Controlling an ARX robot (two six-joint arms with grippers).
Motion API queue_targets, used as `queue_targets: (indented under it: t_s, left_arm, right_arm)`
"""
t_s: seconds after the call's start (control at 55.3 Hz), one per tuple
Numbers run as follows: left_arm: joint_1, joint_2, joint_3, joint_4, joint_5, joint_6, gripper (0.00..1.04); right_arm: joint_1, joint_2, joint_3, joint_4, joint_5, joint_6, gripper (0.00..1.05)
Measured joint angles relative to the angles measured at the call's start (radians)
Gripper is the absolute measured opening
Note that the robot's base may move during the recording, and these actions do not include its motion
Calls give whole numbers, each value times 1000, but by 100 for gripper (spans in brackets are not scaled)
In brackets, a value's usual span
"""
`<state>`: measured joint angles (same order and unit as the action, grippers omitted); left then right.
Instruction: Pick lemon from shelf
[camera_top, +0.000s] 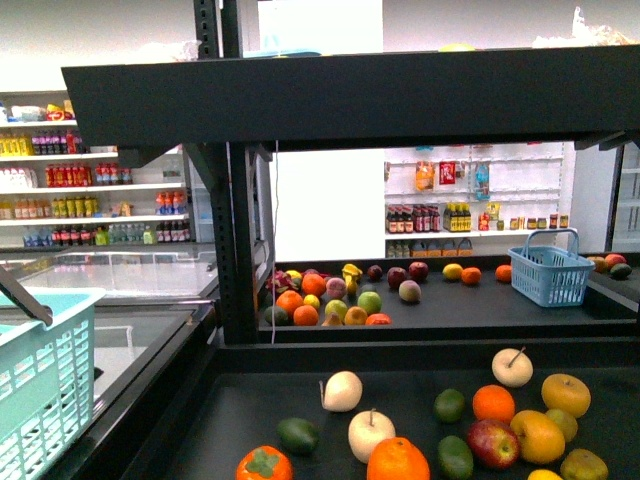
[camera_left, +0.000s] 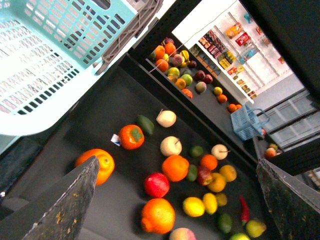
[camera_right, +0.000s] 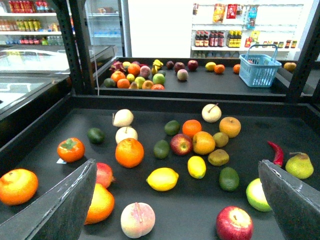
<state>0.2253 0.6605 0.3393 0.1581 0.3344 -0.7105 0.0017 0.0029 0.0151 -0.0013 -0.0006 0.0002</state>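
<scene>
Crowding the black shelf (camera_right: 260, 117), loose fruit (camera_right: 129, 152); bottle shelves (camera_right: 235, 40) behind.

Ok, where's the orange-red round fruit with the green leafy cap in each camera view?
Front view: the orange-red round fruit sits at the bottom edge, beside a dark green oval fruit.
Left wrist view: the fruit lies next to that green fruit.
Right wrist view: the fruit lies nearest that green fruit.
Shared landmark: the blue plastic basket farther back.
</scene>
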Motion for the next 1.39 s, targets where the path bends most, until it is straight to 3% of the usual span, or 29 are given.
queue_targets:
  t_s: [0.199,0.325,0.615,0.976,1.121,1.392]
  left_arm:
    - [123,425,267,134,66,-250,97]
    - [156,668,428,216,66,-401,97]
    - [148,986,710,252,20,-517,97]
    - [111,1112,879,262,-6,-521,97]
    - [105,1122,895,247,-19,-516,65]
    - [105,1133,894,234,-28,-534,24]
  right_arm:
    - [0,0,0,0,0,0,97]
    - [0,0,0,0,0,0,97]
    - [0,0,0,0,0,0,97]
    - [0,0,0,0,0,0,97]
    - [0,0,0,0,0,0,97]
    - [0,0,0,0,0,0,97]
